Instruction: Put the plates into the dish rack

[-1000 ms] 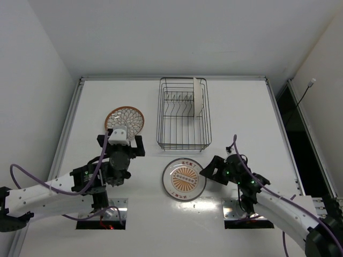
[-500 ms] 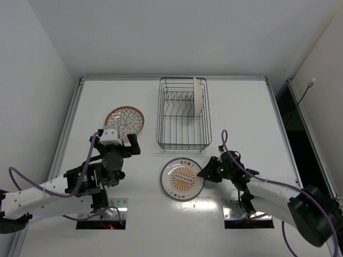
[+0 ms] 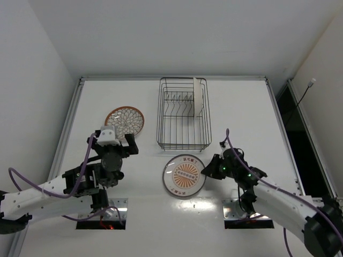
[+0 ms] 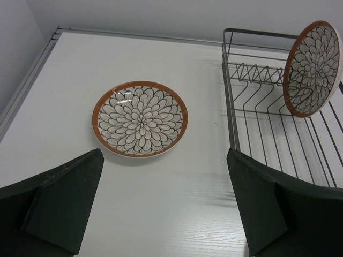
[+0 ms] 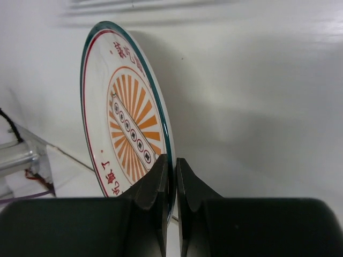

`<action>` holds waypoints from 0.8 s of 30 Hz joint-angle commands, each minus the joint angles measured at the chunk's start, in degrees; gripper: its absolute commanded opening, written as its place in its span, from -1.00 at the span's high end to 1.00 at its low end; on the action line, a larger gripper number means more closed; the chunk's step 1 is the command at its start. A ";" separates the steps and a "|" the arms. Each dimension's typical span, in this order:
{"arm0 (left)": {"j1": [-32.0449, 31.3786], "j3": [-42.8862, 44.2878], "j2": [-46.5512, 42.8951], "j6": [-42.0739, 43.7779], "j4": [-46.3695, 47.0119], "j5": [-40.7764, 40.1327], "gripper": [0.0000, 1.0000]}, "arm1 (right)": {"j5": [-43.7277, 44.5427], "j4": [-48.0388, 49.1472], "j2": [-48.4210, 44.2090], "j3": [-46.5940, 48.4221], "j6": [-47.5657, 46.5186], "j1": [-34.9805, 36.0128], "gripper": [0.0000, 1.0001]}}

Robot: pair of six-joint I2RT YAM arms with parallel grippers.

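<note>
The white plate with the orange sunburst centre (image 3: 184, 175) (image 5: 126, 123) lies near the front middle of the table. My right gripper (image 3: 207, 172) (image 5: 172, 166) is shut on its right rim, one finger on each face. A petal-pattern plate (image 3: 125, 121) (image 4: 140, 118) lies flat at the left. My left gripper (image 3: 116, 145) (image 4: 165, 155) hovers just in front of it, open and holding nothing. Another petal-pattern plate (image 3: 198, 96) (image 4: 312, 68) stands upright on edge at the far right of the black wire dish rack (image 3: 159, 124) (image 4: 231, 107).
The dish rack's upright dividers (image 4: 262, 72) to the left of the standing plate hold nothing. A raised metal rail (image 3: 69, 123) borders the table on the left and another rail (image 3: 278, 118) on the right. A wall stands behind the table.
The right gripper has shut on the sunburst plate's rim, and the plate has shifted slightly right and away. The left gripper has stayed nearly where it was, just in front of the flat petal plate.
</note>
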 commanded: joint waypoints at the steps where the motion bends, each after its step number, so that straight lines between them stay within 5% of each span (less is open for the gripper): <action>1: 0.55 1.83 -0.40 -1.10 0.81 -1.45 -0.99 | 7.60 -19.53 -7.27 6.30 -6.72 0.23 1.00; 13: 0.55 1.83 0.12 -1.11 0.28 -1.45 -0.99 | 17.98 -47.31 -14.61 36.18 -19.64 0.23 1.00; 24: 0.55 1.83 1.18 -0.58 0.81 -1.45 -0.99 | 24.73 -42.06 -3.10 54.03 -20.17 0.23 1.00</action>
